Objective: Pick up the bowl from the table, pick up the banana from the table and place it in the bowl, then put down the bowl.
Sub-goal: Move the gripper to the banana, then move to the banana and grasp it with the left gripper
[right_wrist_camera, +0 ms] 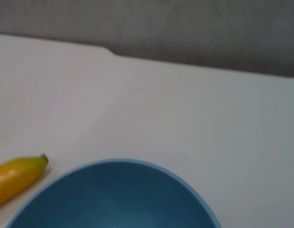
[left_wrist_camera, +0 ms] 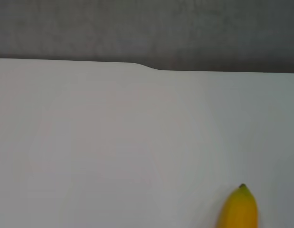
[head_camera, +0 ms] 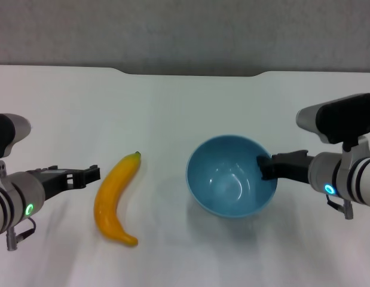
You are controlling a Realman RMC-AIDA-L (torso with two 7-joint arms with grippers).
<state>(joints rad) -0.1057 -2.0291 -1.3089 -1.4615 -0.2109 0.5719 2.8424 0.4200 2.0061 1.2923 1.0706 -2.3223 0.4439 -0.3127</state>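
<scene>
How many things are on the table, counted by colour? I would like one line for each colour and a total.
Yellow: 1, the banana
Light blue: 1, the bowl
Total: 2 things on the white table

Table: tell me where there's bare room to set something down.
The widest bare stretch of the table runs between the notched far edge and the banana and bowl. The near edge in front of the bowl is also bare. It is tight in the strip between banana and bowl, beside the left gripper, and at the bowl's rim under the right gripper.
</scene>
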